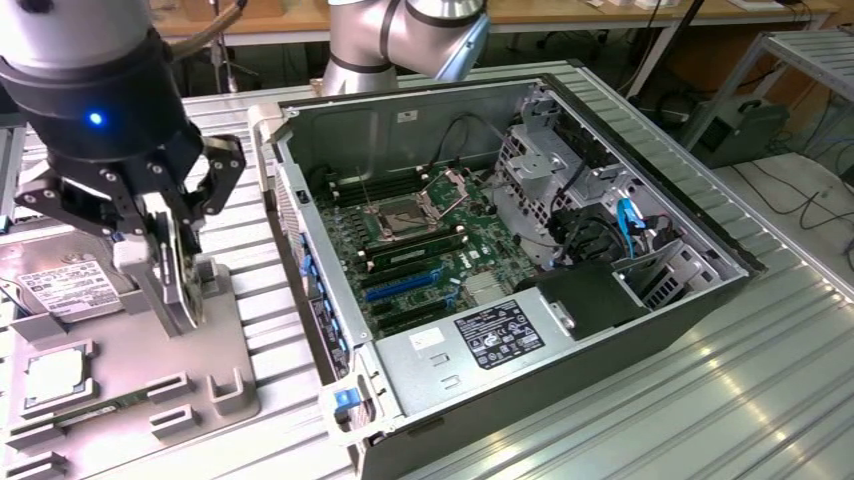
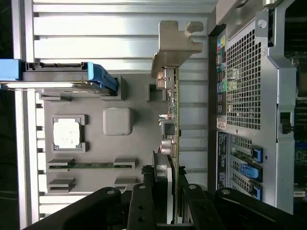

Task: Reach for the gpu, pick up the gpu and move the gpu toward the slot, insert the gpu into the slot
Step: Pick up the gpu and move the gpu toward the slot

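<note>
My gripper [image 1: 163, 235] is shut on the gpu [image 1: 175, 285], a thin card held on edge over the grey tray [image 1: 234, 345], at the exterior view's left of the open computer case. In the wrist view the gpu [image 2: 171, 120] runs edge-on away from the gripper [image 2: 168, 203], with its silver bracket [image 2: 175, 43] at the far end. The black fingers [image 2: 142, 206] clamp the card from both sides. The bright-blue slot [image 1: 400, 287] lies on the motherboard inside the case, well apart from the card. Whether the card's lower edge touches the tray I cannot tell.
The tray also holds a silver hard drive [image 1: 64, 285], a processor chip [image 1: 56, 375] and a green memory stick [image 1: 100, 408]. The case wall [image 1: 300, 250] stands between tray and motherboard. Drive cages and blue cables [image 1: 627, 225] crowd the case's far side.
</note>
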{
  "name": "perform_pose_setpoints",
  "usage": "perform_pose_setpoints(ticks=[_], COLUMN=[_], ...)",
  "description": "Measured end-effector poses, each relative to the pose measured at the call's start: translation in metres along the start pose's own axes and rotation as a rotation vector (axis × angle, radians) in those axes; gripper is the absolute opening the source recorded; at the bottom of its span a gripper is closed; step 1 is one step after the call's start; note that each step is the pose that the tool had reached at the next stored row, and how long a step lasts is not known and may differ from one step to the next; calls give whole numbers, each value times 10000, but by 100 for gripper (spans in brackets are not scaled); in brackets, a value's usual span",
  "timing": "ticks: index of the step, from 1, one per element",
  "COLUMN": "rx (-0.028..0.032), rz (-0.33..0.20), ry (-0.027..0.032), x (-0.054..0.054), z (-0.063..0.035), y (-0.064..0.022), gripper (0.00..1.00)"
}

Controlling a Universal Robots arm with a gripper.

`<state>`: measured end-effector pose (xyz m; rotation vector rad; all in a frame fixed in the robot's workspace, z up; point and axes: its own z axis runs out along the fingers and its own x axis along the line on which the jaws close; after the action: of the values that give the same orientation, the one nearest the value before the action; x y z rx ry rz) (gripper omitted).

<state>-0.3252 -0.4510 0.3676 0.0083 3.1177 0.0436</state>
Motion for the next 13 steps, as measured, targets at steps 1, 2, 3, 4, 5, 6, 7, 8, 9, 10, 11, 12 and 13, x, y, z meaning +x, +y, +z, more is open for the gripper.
perform_pose_setpoints(ticks=[1, 2, 3, 4, 5, 6, 7, 8, 9, 10, 11, 12, 13], rx=[0, 0, 1, -1, -4, -6, -6, -7, -6, -7, -8, -7, -7], rz=[0, 0, -9, -64, -129, -190, -253, -294, -299, -301, -303, -305, -306], ry=[1, 0, 2, 2, 3, 3, 7, 8, 9, 9, 8, 9, 9], x=[-1, -2, -3, -4, -4, -4, -4, -4, -5, -6, -7, -8, -9], z=[-48, -93, -128, -145, -151, -156, -165, -177, -198, -229, -279, -343, -403], y=[1, 3, 4, 4, 5, 5, 6, 7, 7, 8, 10, 11, 13], gripper=[28, 28, 28, 28, 28, 28, 28, 28, 28, 28, 28, 28, 28])
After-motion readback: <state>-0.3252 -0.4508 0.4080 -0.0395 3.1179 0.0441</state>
